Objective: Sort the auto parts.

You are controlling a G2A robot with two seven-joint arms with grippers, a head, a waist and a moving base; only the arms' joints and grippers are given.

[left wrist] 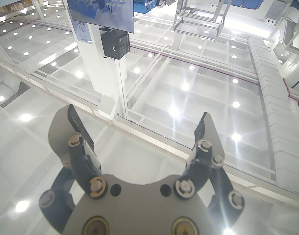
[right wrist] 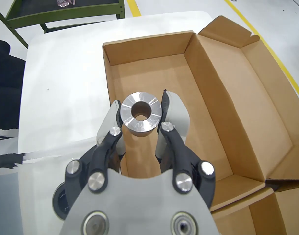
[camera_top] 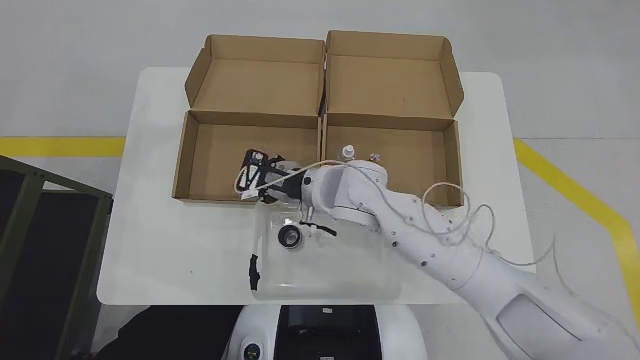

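Right end effector clamps the metal ring between its fingers, over the cardboard box toward the tabletop's left edge; left end effector stands wide open.

Field notes, surfaces only.

- The ring in the right end effector is bare metal. Its machined face is bright with faint radial tool marks, and its side wall is a duller satin.
- On that end effector, the pads are black, toothed and rubbery-looking. The finger shells are pale matt grey, the links matt black, the screw heads polished.
- The left end effector has the same ridged black pads, a matt grey plate and copper-tinted screws.
- The left box and right box are matt brown cardboard with raw cut edges.
- The worktop is white and smooth with a slight sheen.
- The tray at the near edge is clear glossy plastic.
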